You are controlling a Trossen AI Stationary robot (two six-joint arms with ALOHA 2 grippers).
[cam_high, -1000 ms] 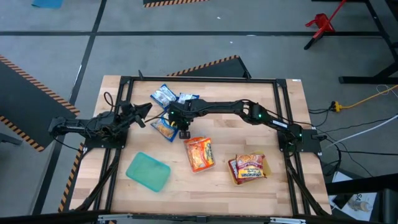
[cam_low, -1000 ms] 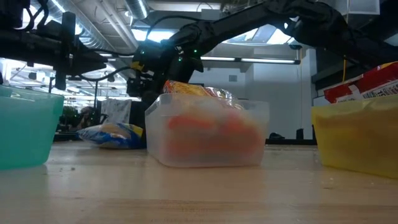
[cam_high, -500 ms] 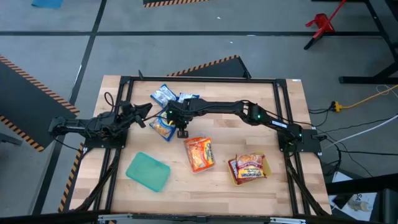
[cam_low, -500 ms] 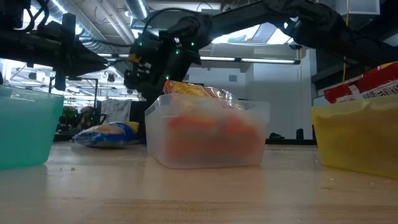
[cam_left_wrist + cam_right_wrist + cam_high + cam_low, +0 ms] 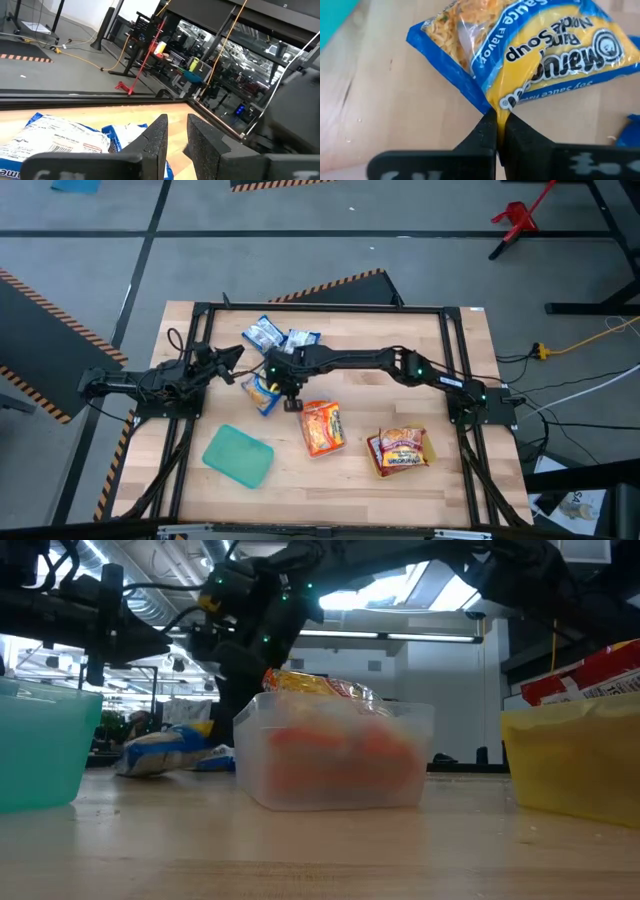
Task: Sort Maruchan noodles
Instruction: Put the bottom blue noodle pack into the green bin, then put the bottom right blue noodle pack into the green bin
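A blue-and-yellow Maruchan packet (image 5: 261, 392) (image 5: 535, 45) lies left of the table's middle, and my right gripper (image 5: 281, 387) (image 5: 497, 121) is shut on it. Two blue-white packets (image 5: 265, 332) (image 5: 301, 338) lie flat nearer the far edge. Orange packets fill the clear tray (image 5: 320, 427) (image 5: 335, 755). Red packets sit in the yellow tray (image 5: 400, 450). The teal tray (image 5: 238, 455) holds nothing. My left gripper (image 5: 237, 357) (image 5: 176, 131) hovers at the table's left with its fingers slightly open, pointing toward the blue-white packets (image 5: 55, 137). My right gripper pinches the blue-and-yellow packet by its side edge (image 5: 496, 106), where the blue border meets the yellow face, between the two fingertips. The fingers come from above, slanting from the table's right. Only the packet's far end rests on the table; the held edge (image 5: 200, 732) is raised several centimetres.
The three trays stand in a row along the near half of the table, teal on the left (image 5: 40, 745), clear in the middle, yellow on the right (image 5: 575, 765). A black frame (image 5: 320, 307) runs round the tabletop. Bare wood lies between the trays and the packets.
The right gripper has moved a little toward the table's left and near edge, taking the blue-and-yellow packet with it. The packet has slid leftward on the wood, and its held edge now stands several centimetres higher than before.
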